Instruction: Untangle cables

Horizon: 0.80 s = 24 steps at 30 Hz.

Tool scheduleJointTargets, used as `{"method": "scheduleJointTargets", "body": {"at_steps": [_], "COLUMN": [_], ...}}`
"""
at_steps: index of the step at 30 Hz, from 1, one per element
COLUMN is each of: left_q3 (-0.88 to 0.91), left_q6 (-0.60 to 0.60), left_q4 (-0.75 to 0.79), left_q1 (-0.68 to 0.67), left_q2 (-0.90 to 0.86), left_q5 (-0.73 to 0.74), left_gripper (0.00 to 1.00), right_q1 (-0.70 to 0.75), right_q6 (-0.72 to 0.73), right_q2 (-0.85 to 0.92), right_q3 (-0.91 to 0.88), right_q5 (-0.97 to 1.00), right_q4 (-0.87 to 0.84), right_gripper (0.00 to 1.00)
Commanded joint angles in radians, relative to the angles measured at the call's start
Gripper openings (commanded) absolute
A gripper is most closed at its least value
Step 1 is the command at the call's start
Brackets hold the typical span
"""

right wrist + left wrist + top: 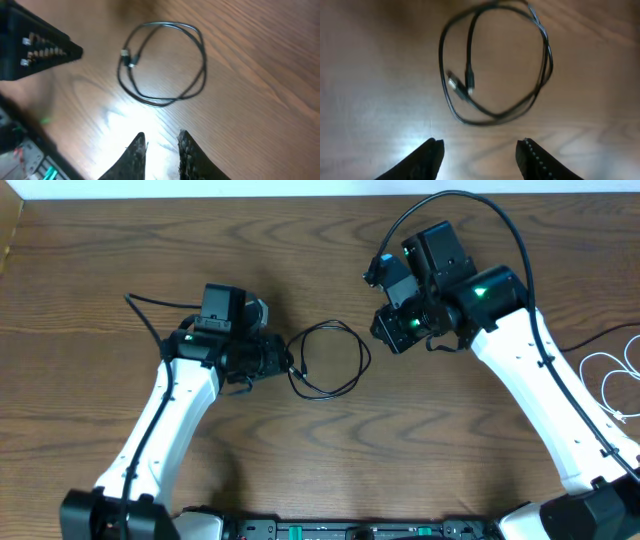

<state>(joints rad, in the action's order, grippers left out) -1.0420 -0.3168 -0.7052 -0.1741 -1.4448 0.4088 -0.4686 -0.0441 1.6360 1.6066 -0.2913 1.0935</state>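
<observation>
A thin black cable [368, 358] is laid in a loose, round double loop on the grained wooden table [100, 260] between both grippers, its small plug ends [455, 84] inside the ring. A fine white cable [606, 385] is curled at the right edge. The left gripper [480, 145] is held with its ribbed fingers wide apart, the right gripper [161, 135] narrowly apart; nothing is gripped

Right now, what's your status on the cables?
Left gripper open, empty. Right gripper barely open, empty. Thin black cable coiled between them; thin white cable apart, far right. Nothing blocking.
</observation>
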Motion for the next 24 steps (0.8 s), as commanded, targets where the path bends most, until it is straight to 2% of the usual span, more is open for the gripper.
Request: {"method": "scheduleJointTargets", "body": {"at_steps": [1,9,11,16,20,24], "left_q3": [0.006,0.006,0.006,0.006,0.006,0.006], "left_q6": [0.006,0.005,0.006,0.036,0.074,0.078], "left_q4": [0.042,0.064,0.047,-0.003,-0.008,0.013], "left_q1": [-0.002,-0.003,-0.003,-0.020,-0.077,-0.148], "left_q2": [-0.064,-0.232,-0.274,-0.333,-0.309,-0.270], "left_q5": [-0.037,-0.027,0.014,0.134,0.063,-0.045], "left_gripper": [0.52,0.51,0.47,0.46,0.49,0.53], "right_q1": [0.003,0.005,0.005,0.005,0.017,0.064], "right_q6": [0.061,0.085,0.085,0.129,0.257,0.364], "right_q2": [0.003,0.003,0.003,0.003,0.003,0.003], "right_q3": [0.007,0.007,0.007,0.007,0.007,0.006], "right_q5": [0.093,0.110,0.110,0.182,0.316,0.367], "right_q4": [0.013,0.047,0.048,0.052,0.078,0.113], "right_gripper": [0.20,0.21,0.21,0.22,0.30,0.31]}}
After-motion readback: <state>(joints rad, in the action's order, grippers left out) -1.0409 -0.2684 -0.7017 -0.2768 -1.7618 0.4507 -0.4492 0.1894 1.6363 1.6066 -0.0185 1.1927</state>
